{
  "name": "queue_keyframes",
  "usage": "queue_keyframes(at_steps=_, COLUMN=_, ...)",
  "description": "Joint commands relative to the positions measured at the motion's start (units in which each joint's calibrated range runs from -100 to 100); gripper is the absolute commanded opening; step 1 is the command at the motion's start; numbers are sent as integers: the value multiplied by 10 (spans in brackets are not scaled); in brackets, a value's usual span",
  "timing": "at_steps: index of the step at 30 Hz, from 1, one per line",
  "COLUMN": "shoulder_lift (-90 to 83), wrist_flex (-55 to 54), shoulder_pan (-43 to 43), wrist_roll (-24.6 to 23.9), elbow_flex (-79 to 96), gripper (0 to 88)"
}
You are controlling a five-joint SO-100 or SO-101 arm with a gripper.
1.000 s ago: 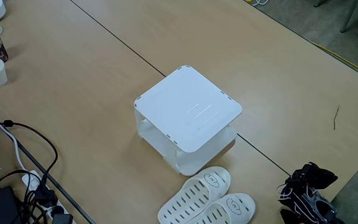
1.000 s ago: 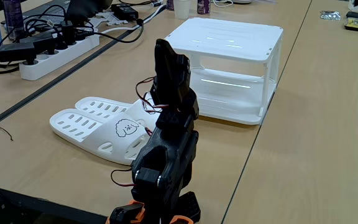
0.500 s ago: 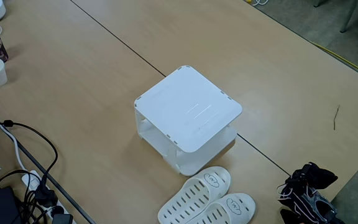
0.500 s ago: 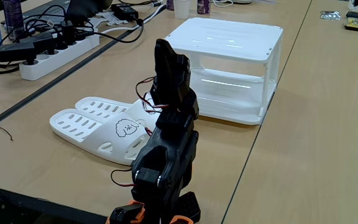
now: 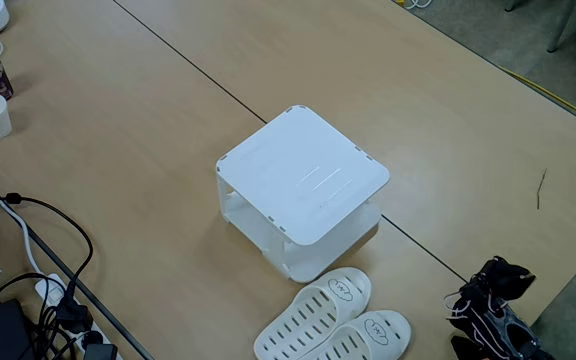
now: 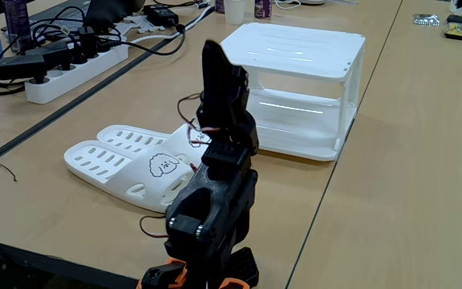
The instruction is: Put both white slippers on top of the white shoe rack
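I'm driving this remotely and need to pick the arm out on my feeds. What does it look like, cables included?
In a fixed view the arm is matte black and blocky, with orange parts at its base. Thin red, black and white wires loop loosely along its joints. Its end effector is a narrow black piece. In another fixed view it shows as a black, angular shape with white wires.

Even, bright indoor light is falling from above in both fixed views, leaving only soft, short shadows under the white shoe rack (image 5: 303, 190) and beside the white slippers (image 6: 131, 164). Pale glare streaks are showing on the rack's top panel and inner shelf. Both pictures are staying reasonably sharp, though the black arm (image 6: 215, 201) is losing detail in its darkness.
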Motion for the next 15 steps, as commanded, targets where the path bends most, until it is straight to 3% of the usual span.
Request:
queue_keyframes(at_steps=1, shoulder_lift=10, wrist_flex=120, shoulder_pan=90, wrist_roll=4, elbow_flex=-50, gripper=8)
queue_keyframes(at_steps=10, shoulder_lift=13, wrist_flex=667, shoulder_pan=133, wrist_roll=4, elbow_flex=-291, gripper=8)
queue_keyframes(at_steps=12, shoulder_lift=16, wrist_flex=750, shoulder_pan=137, wrist_roll=4, elbow_flex=-331, gripper=8)
queue_keyframes(at_steps=15, shoulder_lift=63, wrist_flex=791, shoulder_pan=138, wrist_roll=4, elbow_flex=-390, gripper=8)
